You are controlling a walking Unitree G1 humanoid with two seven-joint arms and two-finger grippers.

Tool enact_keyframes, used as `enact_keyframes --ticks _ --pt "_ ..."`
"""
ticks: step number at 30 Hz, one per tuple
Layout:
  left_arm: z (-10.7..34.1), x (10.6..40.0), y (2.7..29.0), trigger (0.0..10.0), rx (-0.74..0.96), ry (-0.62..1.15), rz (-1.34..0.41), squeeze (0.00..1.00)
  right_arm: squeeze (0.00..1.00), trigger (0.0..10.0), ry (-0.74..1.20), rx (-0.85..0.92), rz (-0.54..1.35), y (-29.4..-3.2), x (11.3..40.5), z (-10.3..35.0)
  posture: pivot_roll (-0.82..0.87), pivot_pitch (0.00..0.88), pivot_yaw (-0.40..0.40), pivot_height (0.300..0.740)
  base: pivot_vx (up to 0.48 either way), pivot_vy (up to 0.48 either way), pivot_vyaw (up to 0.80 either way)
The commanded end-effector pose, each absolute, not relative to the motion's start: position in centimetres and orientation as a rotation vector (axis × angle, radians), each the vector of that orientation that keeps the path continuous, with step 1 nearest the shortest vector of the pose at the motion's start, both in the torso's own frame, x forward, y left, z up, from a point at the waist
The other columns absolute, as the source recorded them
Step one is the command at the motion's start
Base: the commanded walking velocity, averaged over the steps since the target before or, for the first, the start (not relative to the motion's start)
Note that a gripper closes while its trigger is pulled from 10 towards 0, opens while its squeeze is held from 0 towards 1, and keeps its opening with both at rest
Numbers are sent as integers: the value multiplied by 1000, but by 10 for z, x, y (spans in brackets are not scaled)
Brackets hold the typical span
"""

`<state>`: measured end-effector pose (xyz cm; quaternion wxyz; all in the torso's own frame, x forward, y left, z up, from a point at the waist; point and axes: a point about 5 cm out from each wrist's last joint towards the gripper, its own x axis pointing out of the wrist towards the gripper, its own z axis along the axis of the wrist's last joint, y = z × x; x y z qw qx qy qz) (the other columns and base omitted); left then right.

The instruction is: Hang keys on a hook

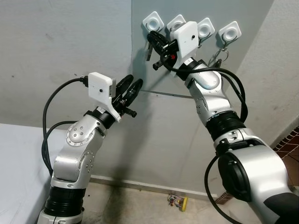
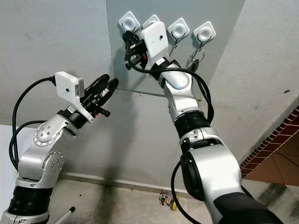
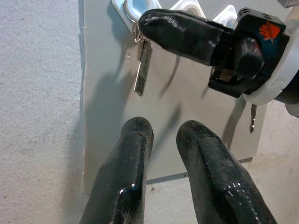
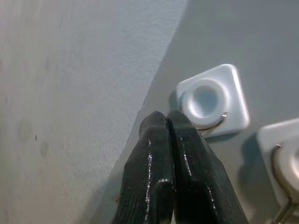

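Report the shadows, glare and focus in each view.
Left eye view: sharp, with soft arm shadows on the grey board. Left wrist view: the key tag is crisp and casts a dark shadow; glossy highlights on the left gripper. Right wrist view: the right gripper is near and soft, the hook fairly clear.

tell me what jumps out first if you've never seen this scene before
The right gripper is stretched up to a row of four white hooks on a grey wall panel, its fingers shut at the leftmost hook, where a key ring with a tag hangs. The left gripper hovers lower, fingers slightly apart, pointing up at the panel. Another bunch of keys hangs from the rightmost hook.
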<state>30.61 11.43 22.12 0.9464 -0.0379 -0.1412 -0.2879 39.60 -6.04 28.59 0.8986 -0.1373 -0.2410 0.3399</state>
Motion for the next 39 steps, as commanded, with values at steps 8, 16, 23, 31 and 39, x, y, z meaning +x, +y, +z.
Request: enact_keyframes --ticks 8,16,23,31,39 --pt "226 303 116 10000 -87 -305 -578 0 0 10000 -461 -334 699 -60 399 287 -15 0 -58 740 0 0 0" --pt "227 304 116 10000 -83 -306 -576 0 0 10000 -396 -272 755 -59 400 280 -18 0 -55 740 0 0 0" --pt "227 304 117 10000 -81 -304 -575 0 0 10000 -392 -256 764 -59 400 280 -17 2 -53 740 0 0 0" --pt "227 304 117 10000 -84 -303 -574 0 0 10000 -401 -178 732 -64 402 284 -15 1 -55 740 0 0 0" --pt "226 302 116 10000 -85 -299 -573 0 0 10000 -526 120 569 -83 405 306 -8 0 -56 740 0 0 0"
